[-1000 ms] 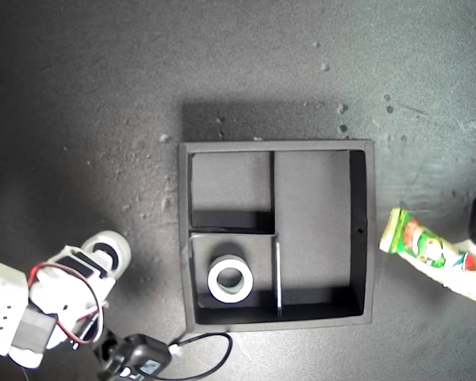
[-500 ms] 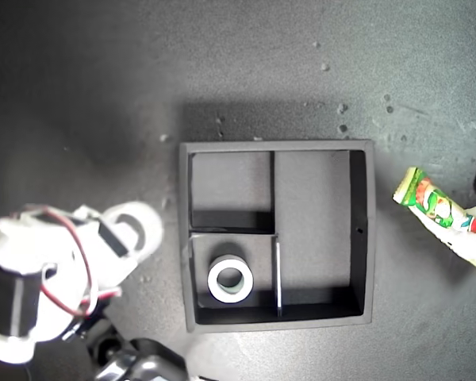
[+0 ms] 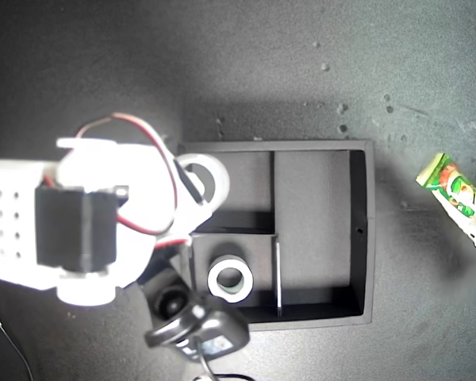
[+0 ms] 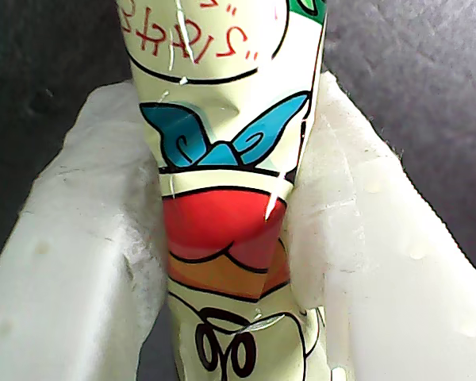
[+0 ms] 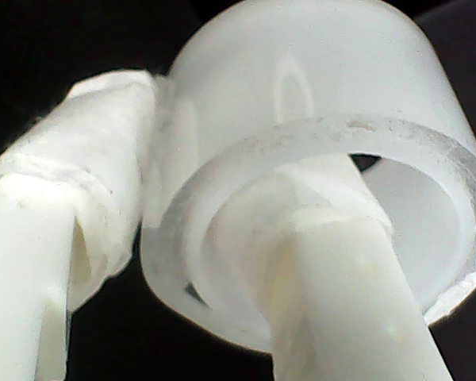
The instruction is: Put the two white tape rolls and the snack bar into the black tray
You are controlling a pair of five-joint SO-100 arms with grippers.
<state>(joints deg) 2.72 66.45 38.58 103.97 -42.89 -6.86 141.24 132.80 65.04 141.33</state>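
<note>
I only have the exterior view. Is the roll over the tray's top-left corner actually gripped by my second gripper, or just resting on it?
Observer: Gripped. The second gripper has one finger through the roll's hole and the other outside its wall.
Operator: And the snack bar at my right edge? I can't see what holds it.
Observer: The first gripper is shut on the snack bar, with white pads pinching both sides.
Operator: Where on the packet?
Observer: Across the red and blue cartoon print, next to the red characters.
</note>
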